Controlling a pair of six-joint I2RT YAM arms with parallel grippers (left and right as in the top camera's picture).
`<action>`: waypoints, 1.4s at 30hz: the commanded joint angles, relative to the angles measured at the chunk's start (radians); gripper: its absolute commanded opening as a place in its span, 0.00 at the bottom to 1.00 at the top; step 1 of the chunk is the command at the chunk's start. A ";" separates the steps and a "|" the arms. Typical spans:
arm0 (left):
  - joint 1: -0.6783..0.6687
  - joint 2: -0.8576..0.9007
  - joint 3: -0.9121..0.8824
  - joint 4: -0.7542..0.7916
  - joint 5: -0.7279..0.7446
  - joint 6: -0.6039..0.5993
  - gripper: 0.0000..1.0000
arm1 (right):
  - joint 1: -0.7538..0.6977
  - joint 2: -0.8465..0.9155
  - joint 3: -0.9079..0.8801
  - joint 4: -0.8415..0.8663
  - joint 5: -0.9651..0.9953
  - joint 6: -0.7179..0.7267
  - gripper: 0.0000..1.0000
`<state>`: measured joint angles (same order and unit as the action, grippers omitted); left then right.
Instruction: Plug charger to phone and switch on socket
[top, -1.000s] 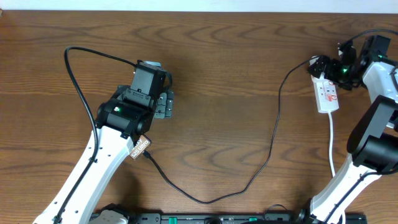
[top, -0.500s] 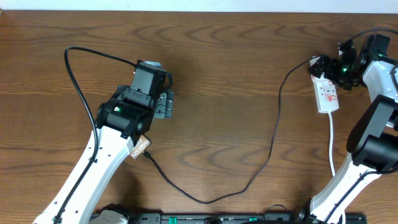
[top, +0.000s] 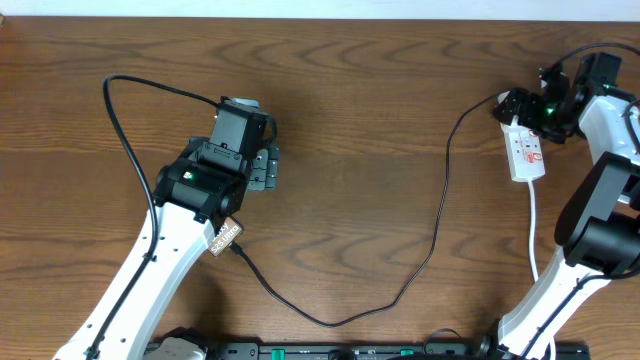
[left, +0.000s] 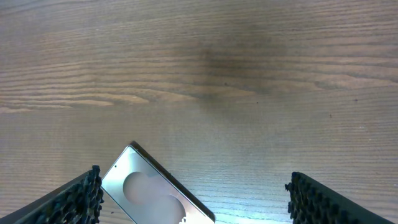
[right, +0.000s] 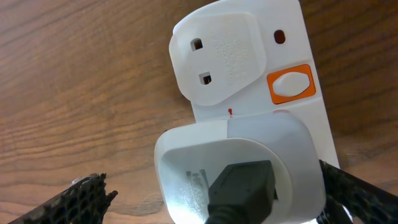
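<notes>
The socket (top: 526, 152) lies at 2 o'clock on the bench (top: 350, 90). It is a light plastic strip that will likely skid under a sideways shove, so its orange switch (right: 291, 86) wants a straight downward press from one fingertip. The right hand (top: 527, 108) hovers released over the strip's 12 o'clock end, fingers spread either side of the white adapter (right: 249, 146) seated there. The charger (right: 241, 185) leaves that adapter as a thin, limp cable. It is best pinched at its stiff plug tip, not on the slack loop that sags toward 6 o'clock. The phone (top: 226, 237) sits at 8 o'clock, glossy and probably slippery, so it is safest held by its edges. Nearly all of it is hidden under the left arm: only its white labelled end shows, and I cannot tell whether the plug is seated there. The left hand (top: 262, 165) is released, with nothing grasped. A silvery corner (left: 155, 193) between its fingers is cut off and hard to identify, and the switch's position cannot be read
</notes>
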<state>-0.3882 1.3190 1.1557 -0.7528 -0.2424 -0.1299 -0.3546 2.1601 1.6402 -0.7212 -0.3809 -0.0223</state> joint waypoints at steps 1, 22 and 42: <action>-0.002 -0.007 0.013 -0.002 -0.016 0.006 0.92 | 0.025 -0.014 -0.018 -0.035 -0.035 0.010 0.99; -0.002 -0.007 0.013 -0.002 -0.016 0.006 0.91 | 0.018 -0.016 0.015 -0.072 0.013 -0.010 0.99; -0.002 -0.007 0.013 -0.002 -0.016 0.006 0.91 | 0.014 -0.016 0.063 -0.089 0.077 -0.040 0.99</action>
<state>-0.3882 1.3186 1.1557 -0.7528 -0.2424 -0.1299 -0.3489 2.1582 1.6817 -0.8143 -0.3355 -0.0448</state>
